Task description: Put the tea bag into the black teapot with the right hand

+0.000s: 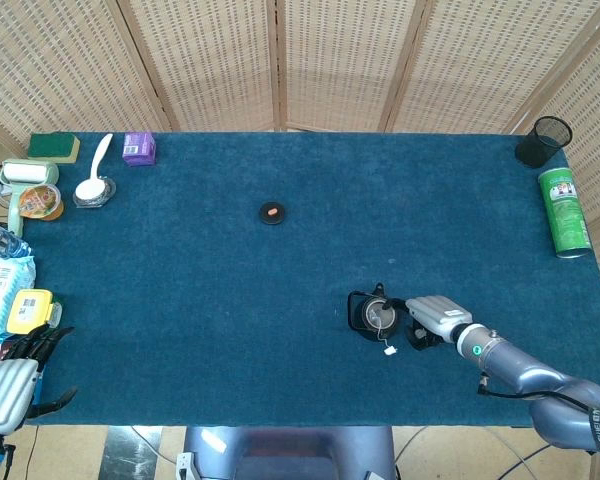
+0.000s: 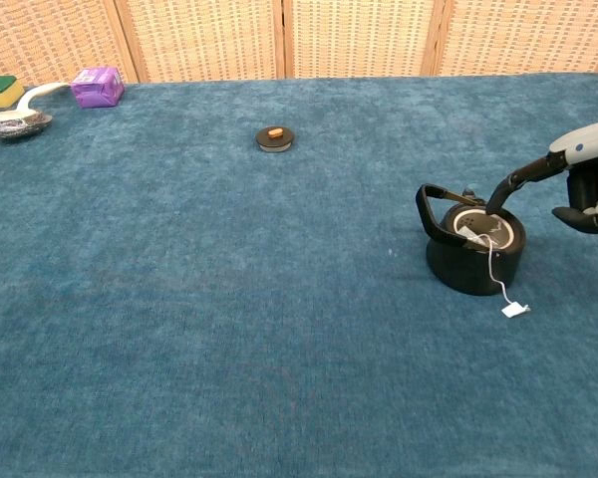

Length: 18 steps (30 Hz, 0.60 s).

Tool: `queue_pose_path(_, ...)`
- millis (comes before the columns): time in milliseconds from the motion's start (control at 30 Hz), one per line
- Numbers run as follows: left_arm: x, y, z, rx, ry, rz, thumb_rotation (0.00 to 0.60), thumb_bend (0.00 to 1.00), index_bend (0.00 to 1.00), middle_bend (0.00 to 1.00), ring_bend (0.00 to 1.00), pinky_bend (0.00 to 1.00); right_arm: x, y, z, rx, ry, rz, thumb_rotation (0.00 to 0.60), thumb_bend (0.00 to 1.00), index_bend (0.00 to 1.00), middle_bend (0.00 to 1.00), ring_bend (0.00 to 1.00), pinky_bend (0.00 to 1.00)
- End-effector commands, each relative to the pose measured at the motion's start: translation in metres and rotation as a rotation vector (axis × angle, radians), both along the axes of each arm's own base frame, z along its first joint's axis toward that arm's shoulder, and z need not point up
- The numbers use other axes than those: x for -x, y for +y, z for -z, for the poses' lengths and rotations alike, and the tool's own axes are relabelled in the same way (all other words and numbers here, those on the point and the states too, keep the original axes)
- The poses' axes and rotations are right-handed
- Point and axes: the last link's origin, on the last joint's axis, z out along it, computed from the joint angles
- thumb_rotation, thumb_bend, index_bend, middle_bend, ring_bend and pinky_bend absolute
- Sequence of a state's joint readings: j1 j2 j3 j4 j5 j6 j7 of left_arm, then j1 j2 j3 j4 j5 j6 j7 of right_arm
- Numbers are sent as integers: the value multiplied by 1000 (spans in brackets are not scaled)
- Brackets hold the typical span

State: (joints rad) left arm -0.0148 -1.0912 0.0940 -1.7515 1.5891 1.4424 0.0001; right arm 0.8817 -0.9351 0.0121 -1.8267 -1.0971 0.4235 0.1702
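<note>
Your right hand (image 2: 585, 182) came in from the right edge of the counter (image 1: 280, 300), wrist low, with one dark finger (image 2: 500, 195) stretched out and down to the rim of the black teapot (image 2: 470, 249). The remaining fingers were curled in beside the pot, and nothing lay between them: the hand gripped nothing. In the head view the same hand (image 1: 435, 318) sat just beside the teapot (image 1: 372, 315) on its right side, forearm running back toward the near right corner.

The tea bag (image 2: 471, 226) lay inside the open mouth of the pot. Its string (image 2: 492, 264) hung over the front wall and its paper tag (image 2: 515, 310) rested on the blue cloth just in front of the pot, near the hand.

Your left hand (image 1: 15, 385) hung off the near left corner of the counter, dark fingers apart and holding nothing, well apart from the pot.

The pot stood near the front edge, toward the right. The teapot lid (image 1: 272, 213) lay alone mid-counter, well apart from the pot. A green can (image 1: 564, 211) and a black mesh cup (image 1: 543, 141) kept to the far right edge; a purple box (image 1: 138, 148), a white spoon (image 1: 93, 175) and a green sponge (image 1: 53, 146) sat along the far left. Between those, broad bare cloth ran to the left of and behind the pot.
</note>
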Motion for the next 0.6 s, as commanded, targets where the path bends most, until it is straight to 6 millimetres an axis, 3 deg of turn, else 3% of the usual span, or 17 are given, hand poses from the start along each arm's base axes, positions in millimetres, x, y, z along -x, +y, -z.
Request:
queue_pose_path(33, 0, 0, 0, -2, 0, 2, 600, 274, 129, 191, 86, 137, 0, 2, -6, 24, -8, -1, 600, 753, 129, 1000, 1000, 1000)
queue_pose_path(433, -1, 0, -1, -10, -5, 2, 600, 274, 130, 191, 85, 137, 5, 8, -26, 152, -67, -1, 600, 745, 132, 1000, 1000, 1000)
queue_pose_path(600, -1, 1, -2, -19, -6, 4, 600, 273, 130, 191, 85, 137, 17, 15, -37, 276, -105, -7, 600, 686, 133, 985, 1000, 1000)
